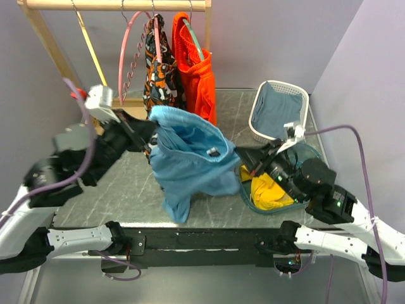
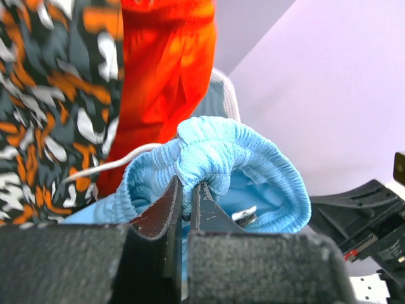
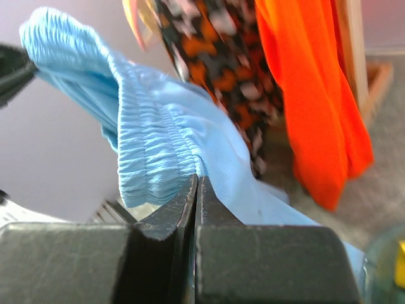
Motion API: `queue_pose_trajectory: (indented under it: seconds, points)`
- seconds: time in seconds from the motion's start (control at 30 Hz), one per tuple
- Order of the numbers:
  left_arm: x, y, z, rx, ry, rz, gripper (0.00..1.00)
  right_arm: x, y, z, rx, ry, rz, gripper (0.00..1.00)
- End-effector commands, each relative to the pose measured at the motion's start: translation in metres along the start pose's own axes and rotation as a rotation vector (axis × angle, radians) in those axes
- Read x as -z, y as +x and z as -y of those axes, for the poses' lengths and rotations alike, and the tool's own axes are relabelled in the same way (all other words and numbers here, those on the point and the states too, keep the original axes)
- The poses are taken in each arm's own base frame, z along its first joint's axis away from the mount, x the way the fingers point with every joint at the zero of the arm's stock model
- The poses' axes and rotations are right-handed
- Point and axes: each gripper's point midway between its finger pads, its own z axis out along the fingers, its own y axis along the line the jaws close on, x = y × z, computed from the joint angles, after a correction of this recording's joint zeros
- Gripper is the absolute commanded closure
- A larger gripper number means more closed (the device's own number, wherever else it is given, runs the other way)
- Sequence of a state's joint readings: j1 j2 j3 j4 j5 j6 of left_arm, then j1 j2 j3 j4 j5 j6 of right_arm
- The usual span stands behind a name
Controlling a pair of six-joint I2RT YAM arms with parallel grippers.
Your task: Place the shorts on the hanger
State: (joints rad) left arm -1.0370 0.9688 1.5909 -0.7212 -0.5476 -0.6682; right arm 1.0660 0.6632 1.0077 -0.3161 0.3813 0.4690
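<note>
The left end effector (image 2: pixel 188 193) is clamped on one bunched side of the shorts' (image 1: pixel 190 158) waistband, and the right end effector (image 3: pixel 196 187) is closed on the other side. The blue cloth is spread between them, sagging toward the desk (image 1: pixel 107 196) below. The hanger (image 1: pixel 121 63) hangs from the rail (image 1: pixel 114 5) beyond the left end effector, apart from the shorts.

The shorts (image 1: pixel 190 161) were sky-blue, the hanger (image 1: pixel 121 63) pink. The mesh shorts (image 1: pixel 199 79) were bright orange — the patterned garment (image 1: pixel 161 73) black, blotched orange and white.
</note>
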Motion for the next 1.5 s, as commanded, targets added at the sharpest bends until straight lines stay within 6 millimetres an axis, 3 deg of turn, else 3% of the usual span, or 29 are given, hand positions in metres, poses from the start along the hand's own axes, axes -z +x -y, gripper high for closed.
queue_pose_trajectory:
  seconds: [0.0, 0.1, 0.13, 0.2, 0.23, 0.27, 0.3, 0.33, 0.43, 0.5, 0.53, 0.63, 0.77, 0.83, 1.07, 1.2, 1.27, 1.3, 1.4, 1.43, 1.47]
  points:
    - [0.001, -0.004, -0.014, -0.178, -0.085, -0.056, 0.99, -0.011, -0.034, -0.013, 0.009, 0.025, 0.051, 1.0]
    - [-0.008, 0.021, -0.016, -0.176, -0.078, -0.107, 0.99, -0.02, -0.005, 0.002, 0.004, 0.085, -0.007, 1.0]
    - [-0.015, 0.049, -0.025, -0.194, -0.088, -0.165, 0.99, -0.02, 0.004, 0.007, -0.004, 0.1, -0.02, 1.0]
    - [-0.018, 0.066, -0.027, -0.151, -0.068, -0.176, 0.99, -0.023, 0.044, 0.023, -0.027, 0.128, -0.09, 1.0]
    - [-0.024, 0.095, -0.041, -0.172, -0.09, -0.232, 0.99, -0.022, 0.078, 0.039, -0.014, 0.152, -0.149, 1.0]
    - [-0.024, 0.106, -0.043, -0.162, -0.076, -0.251, 0.99, -0.021, 0.095, 0.045, -0.035, 0.158, -0.173, 1.0]
    - [-0.029, 0.131, -0.053, -0.157, -0.089, -0.287, 0.99, -0.021, 0.11, 0.051, -0.044, 0.162, -0.197, 0.95]
    - [-0.031, 0.141, -0.056, -0.154, -0.085, -0.303, 0.99, -0.017, 0.136, 0.065, -0.031, 0.187, -0.245, 0.78]
    - [-0.034, 0.171, -0.067, -0.141, -0.083, -0.345, 0.99, -0.011, 0.165, 0.082, -0.021, 0.218, -0.301, 0.47]
    - [-0.035, 0.181, -0.072, -0.142, -0.084, -0.36, 0.99, -0.011, 0.164, 0.084, -0.012, 0.214, -0.286, 0.36]
    - [-0.036, 0.182, -0.072, -0.14, -0.08, -0.36, 0.99, -0.011, 0.163, 0.083, 0.01, 0.203, -0.283, 0.26]
    - [-0.036, 0.188, -0.072, -0.139, -0.072, -0.371, 0.99, -0.017, 0.158, 0.077, 0.059, 0.168, -0.275, 0.16]
    - [-0.036, 0.192, -0.072, -0.142, -0.063, -0.385, 0.99, -0.038, 0.167, 0.061, 0.141, 0.113, -0.336, 0.15]
    - [-0.034, 0.192, -0.071, -0.138, -0.054, -0.387, 0.99, -0.05, 0.18, 0.066, 0.207, 0.141, -0.375, 0.14]
    - [-0.029, 0.196, -0.072, -0.12, -0.04, -0.394, 0.99, -0.095, 0.201, 0.067, 0.313, 0.154, -0.425, 0.16]
    - [-0.026, 0.201, -0.077, -0.109, -0.047, -0.405, 0.99, -0.104, 0.218, 0.088, 0.339, 0.246, -0.46, 0.25]
    - [-0.024, 0.207, -0.081, -0.106, -0.052, -0.411, 0.99, -0.105, 0.217, 0.089, 0.312, 0.246, -0.446, 0.4]
    - [-0.024, 0.209, -0.082, -0.106, -0.052, -0.412, 0.99, -0.103, 0.216, 0.089, 0.302, 0.243, -0.44, 0.65]
    - [-0.026, 0.218, -0.09, -0.088, -0.08, -0.419, 0.98, -0.095, 0.21, 0.089, 0.263, 0.255, -0.425, 1.0]
    - [-0.028, 0.221, -0.091, -0.066, -0.095, -0.421, 0.96, -0.092, 0.203, 0.099, 0.237, 0.329, -0.392, 1.0]
    - [-0.028, 0.229, -0.097, -0.06, -0.118, -0.432, 0.83, -0.078, 0.2, 0.113, 0.241, 0.409, -0.4, 1.0]
